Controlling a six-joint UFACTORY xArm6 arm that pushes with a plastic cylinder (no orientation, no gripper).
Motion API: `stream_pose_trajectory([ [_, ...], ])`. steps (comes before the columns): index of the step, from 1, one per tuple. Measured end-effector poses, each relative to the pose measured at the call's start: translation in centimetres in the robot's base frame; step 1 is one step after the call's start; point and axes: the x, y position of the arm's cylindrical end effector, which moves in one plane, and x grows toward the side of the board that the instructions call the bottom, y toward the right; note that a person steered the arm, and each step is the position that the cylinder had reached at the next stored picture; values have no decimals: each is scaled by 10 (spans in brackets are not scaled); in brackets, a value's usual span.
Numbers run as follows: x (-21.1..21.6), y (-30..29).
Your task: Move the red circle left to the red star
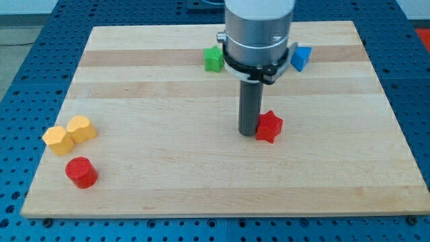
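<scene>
The red circle (81,172) is a short red cylinder near the board's lower left corner. The red star (269,126) lies right of the board's middle. My tip (248,134) is at the end of the dark rod, right beside the red star's left side, touching or nearly touching it. The red circle is far off to the view's left and lower than my tip.
Two yellow blocks (68,133) sit side by side just above the red circle. A green block (213,59) and a blue block (300,58) lie near the view's top, partly flanking the arm's grey body (259,33). The wooden board (168,94) rests on a blue perforated table.
</scene>
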Motion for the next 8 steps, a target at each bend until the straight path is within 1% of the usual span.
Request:
stream_pose_trajectory([
  [1,30,-26],
  [2,95,-74],
  [3,131,-140],
  [5,125,-281],
  [6,103,-288],
  [8,63,-240],
])
